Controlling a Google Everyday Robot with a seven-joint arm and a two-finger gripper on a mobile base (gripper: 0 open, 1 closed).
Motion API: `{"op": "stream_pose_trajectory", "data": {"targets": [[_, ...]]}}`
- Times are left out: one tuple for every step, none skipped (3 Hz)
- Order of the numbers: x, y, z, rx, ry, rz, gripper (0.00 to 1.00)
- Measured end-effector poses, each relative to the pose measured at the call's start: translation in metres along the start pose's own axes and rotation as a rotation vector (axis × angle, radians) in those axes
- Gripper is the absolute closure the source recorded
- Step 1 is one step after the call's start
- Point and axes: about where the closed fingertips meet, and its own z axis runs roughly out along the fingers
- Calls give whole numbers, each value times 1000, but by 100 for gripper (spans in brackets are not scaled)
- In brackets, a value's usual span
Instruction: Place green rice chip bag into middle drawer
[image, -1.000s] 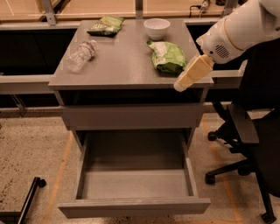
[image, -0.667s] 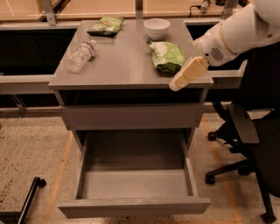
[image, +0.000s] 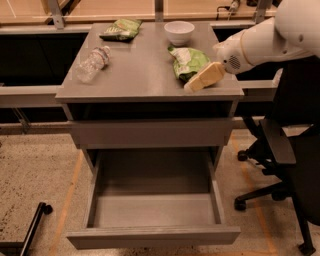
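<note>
The green rice chip bag (image: 189, 61), puffy and bright light green, lies on the grey cabinet top (image: 145, 75) right of centre, just in front of the white bowl (image: 179, 32). My gripper (image: 202, 78) with tan fingers reaches in from the right on the white arm (image: 270, 35). It hovers at the bag's front right edge, close to it or touching it. The middle drawer (image: 152, 210) stands pulled out below the cabinet top, its grey floor bare.
A flatter, darker green bag (image: 120, 29) lies at the back left of the top. A clear plastic bottle (image: 92, 63) lies on its side at the left. A black office chair (image: 287, 150) stands to the right of the cabinet. A black caster leg (image: 35, 222) is on the floor at left.
My gripper has moved left and a little down, from past the cabinet's right edge to the front right edge of the light-green bag. The bag and drawer have not moved.
</note>
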Motion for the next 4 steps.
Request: {"op": "stream_pose_trajectory", "data": {"targets": [[1,-2,3,1,-3,5,0],[2,-2,6,0,-33,31,0],[-7,-11,23,6,-134,89,0],[-12,-27,49,-2,-179,115,0]]}}
